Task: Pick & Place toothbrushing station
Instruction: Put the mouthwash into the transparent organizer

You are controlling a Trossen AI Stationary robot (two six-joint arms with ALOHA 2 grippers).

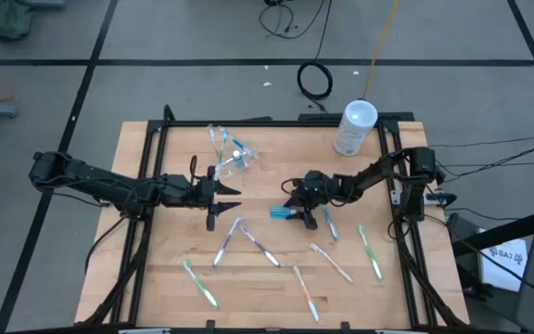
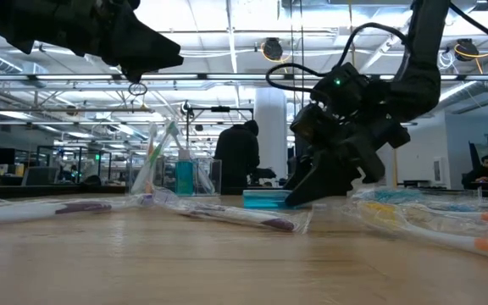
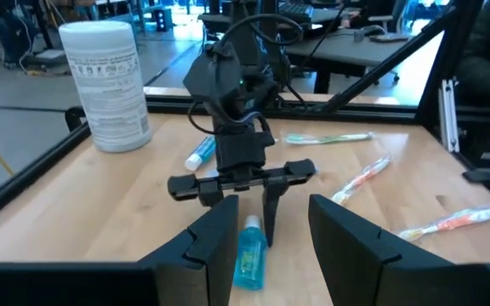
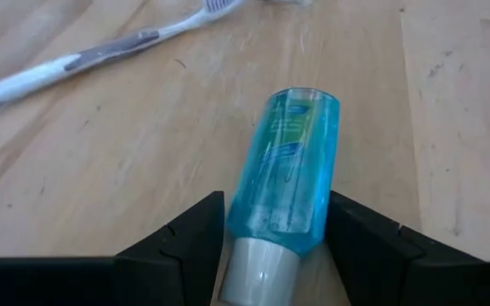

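— So, where is the room lying on the desk?

— Mostly along the far left part and the near left corner. Toothbrushes are lying scattered over the near half, the clear pouch is sitting near the far middle, and a whitish canister is standing at the far right edge.

— And the right arm?

— It is reaching in from the right rail, stretched low toward the middle. The right end effector is sitting down at the desk with its fingers spread around a teal-blue tube lying flat; whether they are pressing it I cannot tell.

— The left?

— It is stretching in from the left edge, raised above the wood. The left end effector is standing open, holding nothing, facing the tube.
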